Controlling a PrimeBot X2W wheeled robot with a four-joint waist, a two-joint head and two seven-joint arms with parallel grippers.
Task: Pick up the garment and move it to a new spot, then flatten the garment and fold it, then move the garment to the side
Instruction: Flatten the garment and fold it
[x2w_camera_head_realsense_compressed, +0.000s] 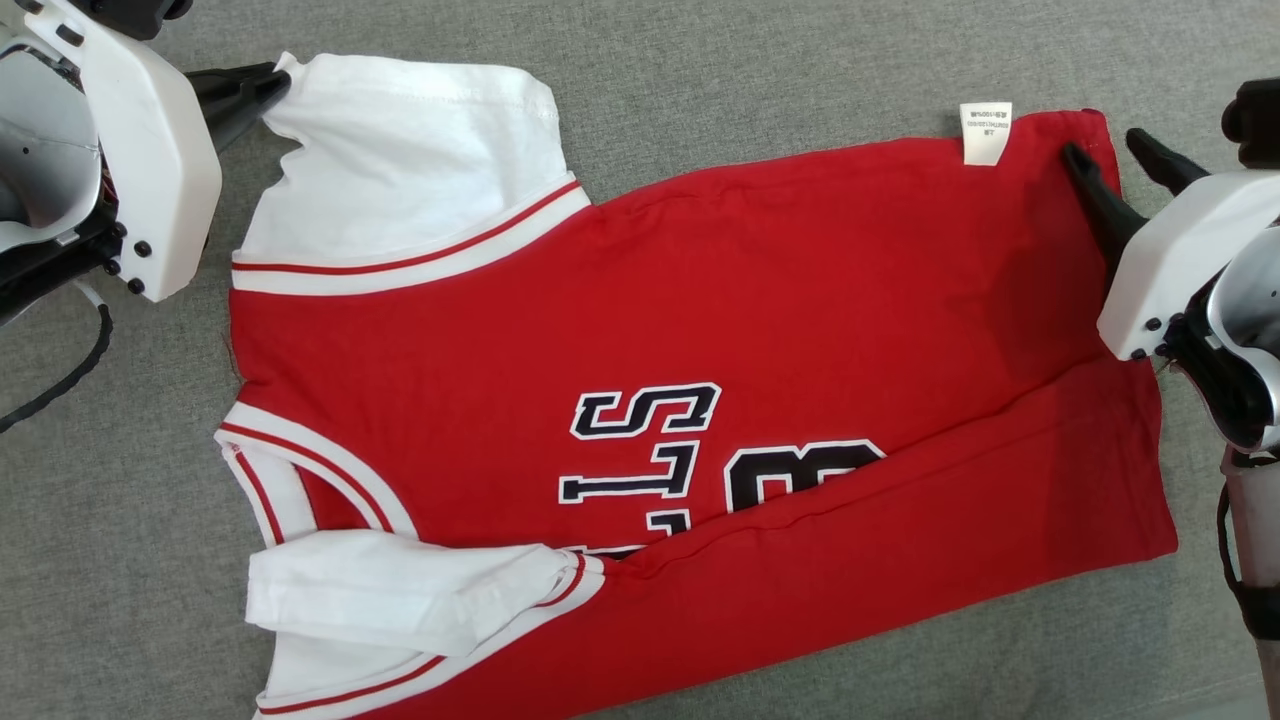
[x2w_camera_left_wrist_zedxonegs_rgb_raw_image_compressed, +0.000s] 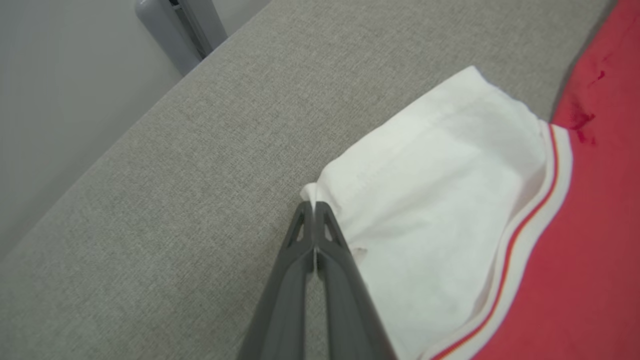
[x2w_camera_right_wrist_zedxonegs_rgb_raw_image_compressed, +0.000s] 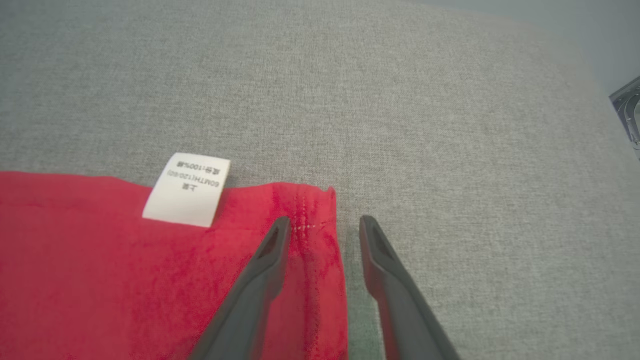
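Red garment (x2w_camera_head_realsense_compressed: 700, 330): sleeve (x2w_camera_head_realsense_compressed: 400, 160) pinched in left claw (x2w_camera_left_wrist_zedxonegs_rgb_raw_image_compressed: 314, 205); right claw (x2w_camera_right_wrist_zedxonegs_rgb_raw_image_compressed: 324, 220) released astride hem (x2w_camera_right_wrist_zedxonegs_rgb_raw_image_compressed: 327, 265).

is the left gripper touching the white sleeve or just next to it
Touching. The left wrist view shows the left gripper shut on a corner of the white sleeve, with a bit of cloth poking out past its fingertips.

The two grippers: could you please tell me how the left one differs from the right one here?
The left gripper is shut, pinching a corner of the white sleeve; the right gripper is open, holding nothing. The left gripper is at the sleeve end; the right gripper straddles the red hem by the label. Both have long dark fingers.
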